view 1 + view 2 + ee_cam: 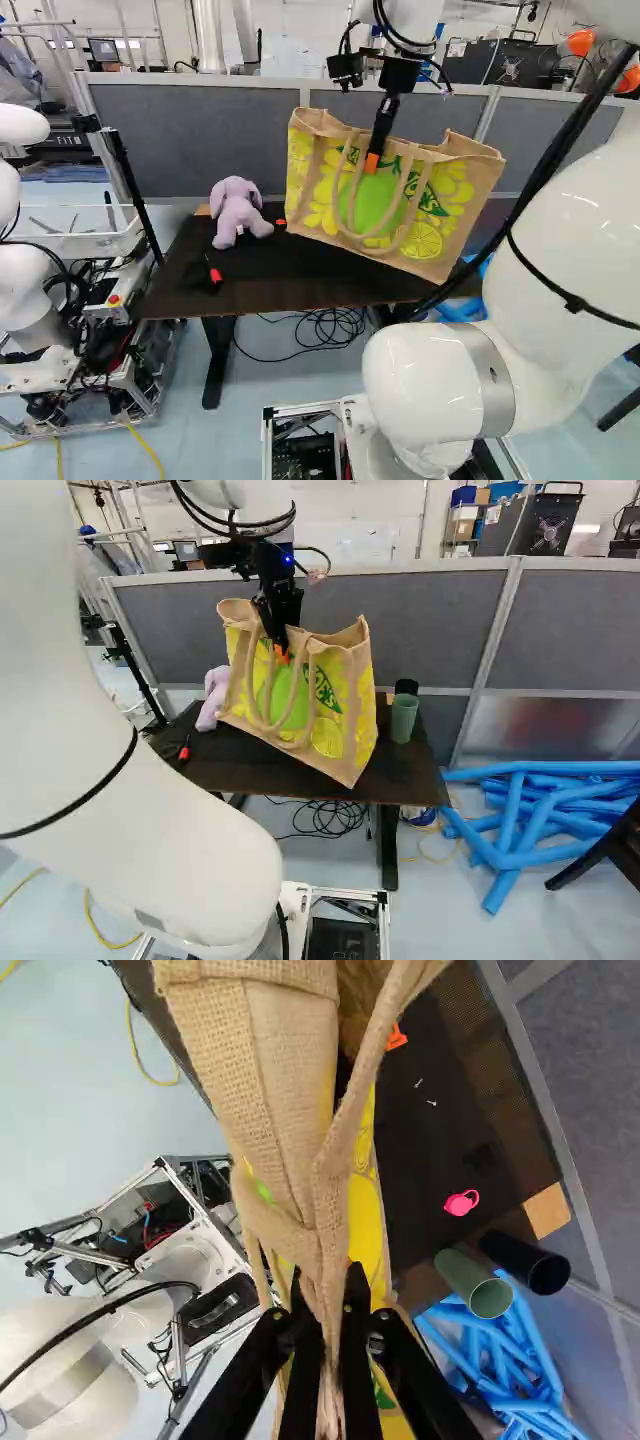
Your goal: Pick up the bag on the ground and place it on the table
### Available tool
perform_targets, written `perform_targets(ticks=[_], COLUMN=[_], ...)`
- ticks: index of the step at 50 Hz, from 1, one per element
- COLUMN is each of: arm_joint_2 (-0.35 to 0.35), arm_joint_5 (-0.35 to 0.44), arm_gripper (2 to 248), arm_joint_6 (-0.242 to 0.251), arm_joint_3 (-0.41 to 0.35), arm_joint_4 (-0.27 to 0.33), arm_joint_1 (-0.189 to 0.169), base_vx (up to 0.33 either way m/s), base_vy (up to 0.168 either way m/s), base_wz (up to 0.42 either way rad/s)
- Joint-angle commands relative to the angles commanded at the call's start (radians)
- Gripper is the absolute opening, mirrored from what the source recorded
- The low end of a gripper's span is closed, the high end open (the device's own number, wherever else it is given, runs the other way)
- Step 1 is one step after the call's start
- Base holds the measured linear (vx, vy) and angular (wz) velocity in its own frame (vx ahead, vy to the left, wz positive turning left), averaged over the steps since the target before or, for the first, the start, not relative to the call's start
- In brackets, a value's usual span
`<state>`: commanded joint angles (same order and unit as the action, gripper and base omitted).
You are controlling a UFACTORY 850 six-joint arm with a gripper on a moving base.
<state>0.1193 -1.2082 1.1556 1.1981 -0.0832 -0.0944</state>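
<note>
Bag [308, 190] hangs tilted, put-down time | claw [327, 1295] pinches its cloth | table [250, 290] at bag's 6 o'clock | next: lower, let go

I find the bag [450, 210] to be tan woven cloth with a yellow-and-green fruit print. I hold it by gathered handle [370, 1070] cloth, mouth up, body tilted, right lower corner lowest in both base views. It hangs at the dark-brown-topped table [200, 297]; whether its underside touches, I cannot fairly certify. The table stands upright.
</note>
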Motion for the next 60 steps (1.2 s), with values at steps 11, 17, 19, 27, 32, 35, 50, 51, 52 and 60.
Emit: perform_targets(ticks=[11,17,19,27,32,35,50,51,52,60], arm_joint_2=[0.000,0.000,0.000,0.000,0.000,0.000,0.000,0.000,0.000,0.000], arm_joint_5=[0.000,0.000,0.000,0.000,0.000,0.000,0.000,0.000,0.000,0.000], arm_gripper=[22,22,22,22,22,22,22,22,22,22], arm_joint_6=[0.116,0.179,0.200,0.284,0.336,0.368,0.418,0.419,0.419,0.419], arm_joint_3=[0.000,0.000,0.000,0.000,0.000,0.000,0.000,0.000,0.000,0.000], arm_joint_4=[0.000,0.000,0.000,0.000,0.000,0.000,0.000,0.000,0.000,0.000], arm_joint_1=[0.000,0.000,0.000,0.000,0.000,0.000,0.000,0.000,0.000,0.000], base_vx=[0.000,0.000,0.000,0.000,0.000,0.000,0.000,0.000,0.000,0.000], base_vy=[0.000,0.000,0.000,0.000,0.000,0.000,0.000,0.000,0.000,0.000], base_wz=[0.000,0.000,0.000,0.000,0.000,0.000,0.000,0.000,0.000,0.000])
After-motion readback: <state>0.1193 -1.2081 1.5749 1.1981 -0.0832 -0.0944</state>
